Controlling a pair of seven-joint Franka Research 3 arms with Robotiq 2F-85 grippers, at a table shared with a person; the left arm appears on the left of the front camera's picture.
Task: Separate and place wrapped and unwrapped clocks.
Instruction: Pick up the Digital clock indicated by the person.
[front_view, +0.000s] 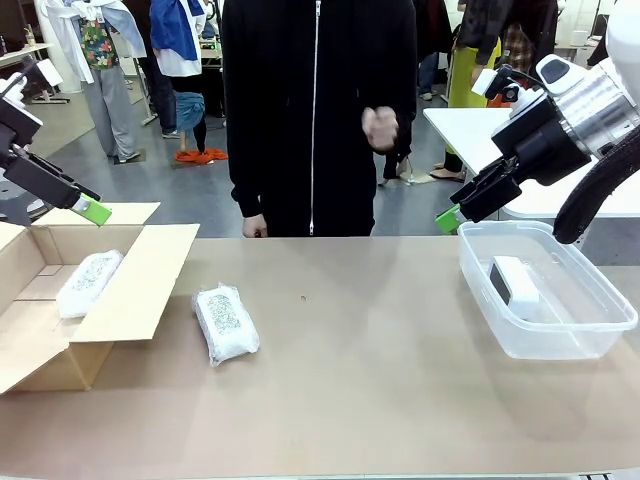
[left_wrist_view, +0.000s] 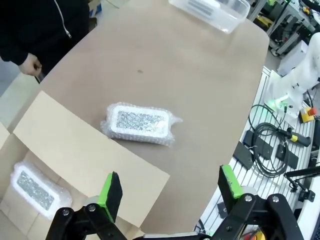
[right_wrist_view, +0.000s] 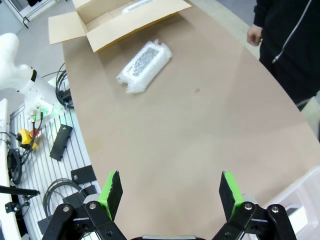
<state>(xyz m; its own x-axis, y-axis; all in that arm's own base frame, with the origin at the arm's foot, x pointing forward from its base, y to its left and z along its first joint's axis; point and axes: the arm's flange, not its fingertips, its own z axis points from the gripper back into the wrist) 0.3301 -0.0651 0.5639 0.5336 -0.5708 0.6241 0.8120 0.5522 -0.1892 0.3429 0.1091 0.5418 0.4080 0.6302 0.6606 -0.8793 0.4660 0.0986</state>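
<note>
On tabletop (front_view: 380, 400), just beside open cardboard box (front_view: 130, 300): loose wrapped clock (front_view: 226, 322). Second wrapped clock (front_view: 88, 283) inside box; bare clock (front_view: 515, 283) in clear tub (front_view: 590, 335). Likely soft, light, slippery under wrap; pinch across narrow width. Above box, left tool (left_wrist_view: 170, 187); above tub, right tool (right_wrist_view: 170, 187); both angled down, wide open, empty.

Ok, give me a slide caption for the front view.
Wrapped clock in cardboard box, second wrapped clock on table, bare clock in clear tub; left gripper and right gripper open.
</note>
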